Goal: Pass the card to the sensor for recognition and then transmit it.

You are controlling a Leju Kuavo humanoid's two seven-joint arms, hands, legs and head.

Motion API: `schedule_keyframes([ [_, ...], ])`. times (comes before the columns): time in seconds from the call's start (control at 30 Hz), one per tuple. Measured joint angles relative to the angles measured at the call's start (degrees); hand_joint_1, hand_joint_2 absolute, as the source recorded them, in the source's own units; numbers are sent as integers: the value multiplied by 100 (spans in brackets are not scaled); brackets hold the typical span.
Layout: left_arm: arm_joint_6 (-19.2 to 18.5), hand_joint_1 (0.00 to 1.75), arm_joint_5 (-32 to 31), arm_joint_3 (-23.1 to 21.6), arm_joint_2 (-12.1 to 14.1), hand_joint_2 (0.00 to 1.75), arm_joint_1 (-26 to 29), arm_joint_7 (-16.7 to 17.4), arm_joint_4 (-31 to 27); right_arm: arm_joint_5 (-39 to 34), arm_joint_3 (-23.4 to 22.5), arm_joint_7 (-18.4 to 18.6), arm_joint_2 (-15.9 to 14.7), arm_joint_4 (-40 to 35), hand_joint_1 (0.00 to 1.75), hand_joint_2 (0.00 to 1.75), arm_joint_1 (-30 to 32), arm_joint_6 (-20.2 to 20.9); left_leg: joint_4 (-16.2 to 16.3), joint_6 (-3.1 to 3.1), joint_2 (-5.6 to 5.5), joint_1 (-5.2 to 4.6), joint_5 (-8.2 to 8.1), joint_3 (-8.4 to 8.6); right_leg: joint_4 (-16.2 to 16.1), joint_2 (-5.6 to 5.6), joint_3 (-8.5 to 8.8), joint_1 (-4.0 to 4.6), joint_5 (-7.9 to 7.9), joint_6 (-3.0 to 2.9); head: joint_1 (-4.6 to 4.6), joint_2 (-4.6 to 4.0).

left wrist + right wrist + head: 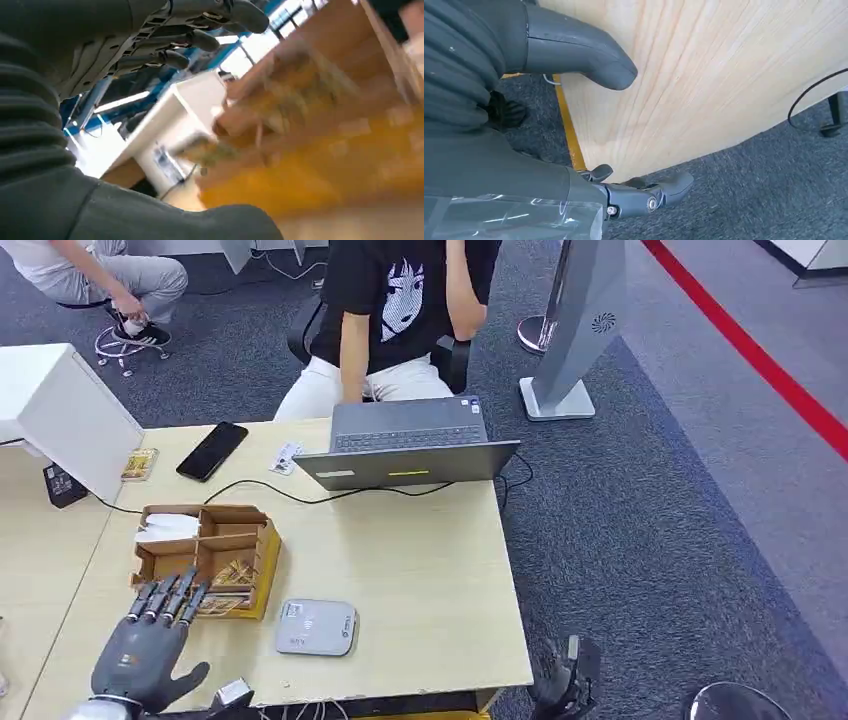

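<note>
On the surface (420, 570), the divided box (205, 558) sits at ten o'clock from the sensor (316, 627), with cards (232, 575) in its near compartments. The laptop (408, 443) stands at one o'clock from the sensor, at the far edge. The phone (212, 450) lies at nine o'clock from the laptop. The left hand (150, 645) hovers at the box's near corner, at nine o'clock from the sensor.

Pale wood-grain counter (420, 570), brown cardboard box (205, 550) with a yellow front, light grey sensor pad (316, 627), grey laptop (408, 443), black phone (212, 451), dark grey left robot hand (148, 640), speckled blue-grey carpet (650, 520) with a red stripe (750, 350)
</note>
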Motion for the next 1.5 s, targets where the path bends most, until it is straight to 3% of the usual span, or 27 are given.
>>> schedule_keyframes([
  [0.17, 17, 0, 9, -48, 170, 175, -170, 76, 648, 26, 17, 9, -4, 28, 0, 175, -27, 0, 0, -3, -1, 1, 2, 0, 2, -1, 0, 1, 0, 0, -2, 0],
  [0.37, 158, 0, -15, -48, 135, 175, -377, 131, 887, 26, 22, 9, -4, 35, 0, 175, -29, 2, 0, -3, -1, 1, 2, -1, 1, -1, 0, 1, 0, 0, 0, 0],
  [0.57, 689, 0, -20, -295, 227, 175, -843, 890, 994, 22, 28, 0, -4, 35, 0, 175, -28, 11, 0, -4, -4, 1, 3, 0, 2, -3, 1, 1, 2, -2, -2, 0],
  [0.83, 839, 0, -20, -649, 411, 175, -1248, 1283, 980, 17, 33, 0, -4, 35, 0, 175, -25, 17, 0, -5, -3, 1, 8, 0, 3, 0, 0, 1, 2, -2, -4, 0],
  [1.23, 820, 0, -20, -745, 419, 175, -1274, 1250, 978, 13, 33, -4, -4, 35, 0, 175, -21, 26, 0, -5, -3, 1, 8, 0, 3, 0, 0, 1, 2, -2, -4, 0],
  [1.37, 590, 0, -22, -741, 387, 175, -1200, 685, 1011, 13, 42, -2, -4, 35, 0, 175, -21, 37, 0, -5, -2, 1, 7, -1, 3, 1, 0, 1, 1, -2, -4, 0],
  [1.5, 595, 0, -20, -703, 354, 175, -1011, 468, 1182, 2, 48, -4, -4, 37, 0, 175, -20, 42, 0, -5, -2, 1, 7, -2, 3, 2, -1, 1, 1, -2, -2, 0],
])
